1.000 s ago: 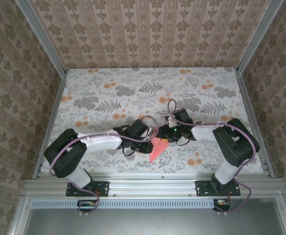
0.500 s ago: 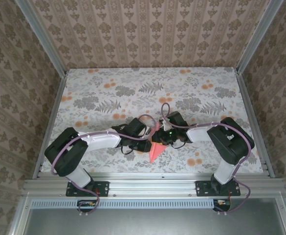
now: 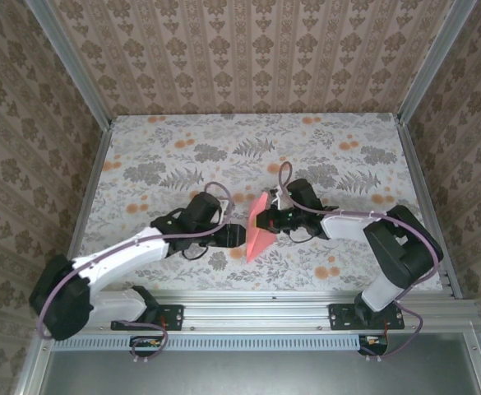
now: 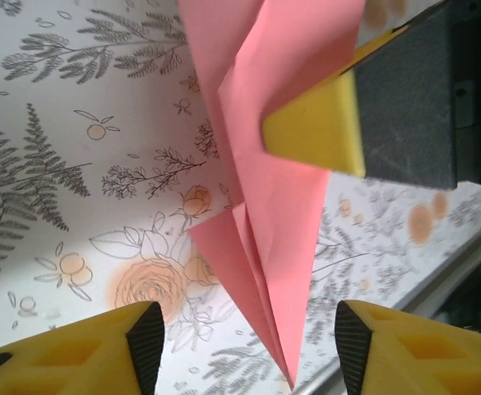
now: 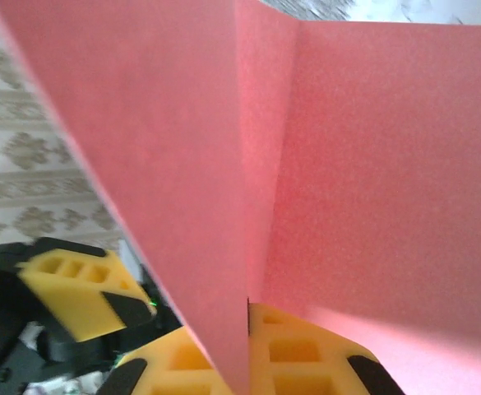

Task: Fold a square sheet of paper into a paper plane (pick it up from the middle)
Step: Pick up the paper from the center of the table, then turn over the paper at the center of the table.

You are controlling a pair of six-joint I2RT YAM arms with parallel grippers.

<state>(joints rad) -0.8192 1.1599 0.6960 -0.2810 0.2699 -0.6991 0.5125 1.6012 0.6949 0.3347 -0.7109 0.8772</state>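
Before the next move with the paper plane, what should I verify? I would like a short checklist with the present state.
1. Right jaws shut on the paper plane: ok.
2. Left jaws open, nothing between them: ok.
3. Left jaws apart from the paper: ok.
4. Plane's tip clear of the table: cannot tell.
5. Paper untorn where visible: ok.

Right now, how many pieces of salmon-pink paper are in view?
1: the folded salmon-pink paper plane, pinched in the right gripper, at the near middle of the floral table.
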